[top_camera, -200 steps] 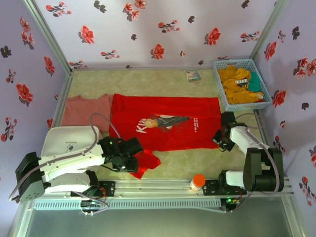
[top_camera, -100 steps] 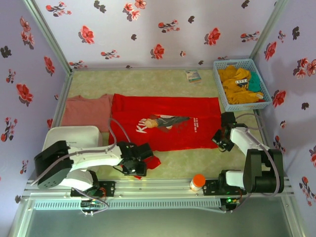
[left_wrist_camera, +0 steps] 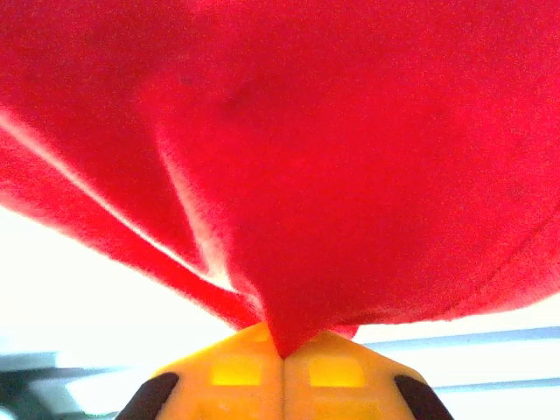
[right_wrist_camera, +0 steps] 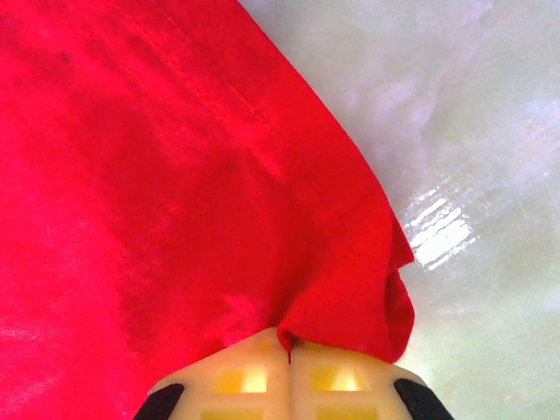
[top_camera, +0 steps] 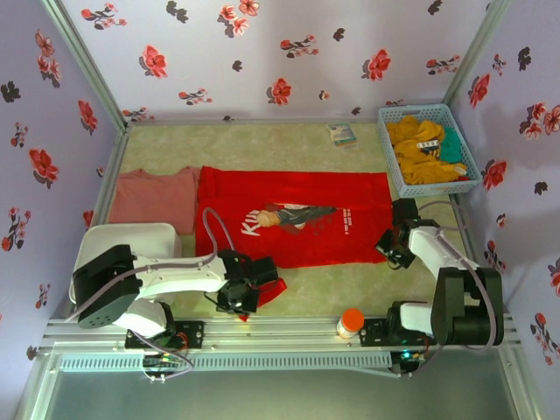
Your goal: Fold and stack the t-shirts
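Red t-shirt [top_camera: 293, 219] spread flat in the middle of the table [top_camera: 262, 144], long axis running left to right, sleeve end to the left, hem to the right, white-lettered chest print facing up. Near-left sleeve bunched and raised off the surface. Salmon-pink t-shirt [top_camera: 153, 197] flat at the far left, touching the red one's left edge.

Pale, glossy green-white tabletop, walled on three sides by lilac panels printed with red and dark flowers. Blue basket [top_camera: 389, 166] of yellow and teal cloth in the far right corner; small booklet [top_camera: 343, 134] just left of it. White tray-like block [top_camera: 122, 241] near left; orange-capped bottle [top_camera: 351, 321] on the near rail.

Left gripper [top_camera: 248, 297] at the near-left sleeve, yellow pads pressed together with a fold of red cloth pinched between them. Right gripper [top_camera: 391, 251] at the near-right hem corner, likewise clamped, a tuck of the hem caught between its pads.
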{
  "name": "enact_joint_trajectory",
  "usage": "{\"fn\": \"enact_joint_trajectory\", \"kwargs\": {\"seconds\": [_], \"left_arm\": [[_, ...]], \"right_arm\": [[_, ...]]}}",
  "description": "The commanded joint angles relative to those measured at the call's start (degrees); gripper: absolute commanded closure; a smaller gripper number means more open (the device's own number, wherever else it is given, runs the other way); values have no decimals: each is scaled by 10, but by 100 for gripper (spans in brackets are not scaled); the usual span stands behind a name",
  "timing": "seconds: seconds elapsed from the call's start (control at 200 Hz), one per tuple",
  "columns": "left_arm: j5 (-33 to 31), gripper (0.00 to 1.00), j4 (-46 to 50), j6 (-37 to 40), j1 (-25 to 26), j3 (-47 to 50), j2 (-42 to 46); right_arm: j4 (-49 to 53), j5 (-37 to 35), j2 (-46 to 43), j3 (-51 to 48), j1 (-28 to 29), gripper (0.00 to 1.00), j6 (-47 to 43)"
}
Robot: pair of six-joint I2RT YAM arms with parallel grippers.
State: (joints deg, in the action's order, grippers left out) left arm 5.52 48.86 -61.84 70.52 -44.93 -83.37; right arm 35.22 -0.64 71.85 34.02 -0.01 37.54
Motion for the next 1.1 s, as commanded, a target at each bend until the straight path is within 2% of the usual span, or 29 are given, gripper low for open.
{"fn": "enact_joint_trajectory", "kwargs": {"seconds": [0.0,0.18,0.315,0.615,0.855,1.095], "left_arm": [[-30,100,120,43,-27,-42,32],[-55,100,210,116,-112,-120,101],[-54,100,242,186,-188,-166,111],[-37,100,215,285,-340,-269,84],[-22,100,169,342,-423,-345,21],[-13,100,149,399,-462,-432,-75]], "right_arm": [[43,7,-35,7,-3,100,-1],[93,-1,-79,50,-3,100,-6],[115,-1,-77,88,-3,100,-12],[125,-12,-13,160,-3,100,-39],[98,29,79,213,-11,100,-51],[76,44,176,272,-12,100,-54]]}}
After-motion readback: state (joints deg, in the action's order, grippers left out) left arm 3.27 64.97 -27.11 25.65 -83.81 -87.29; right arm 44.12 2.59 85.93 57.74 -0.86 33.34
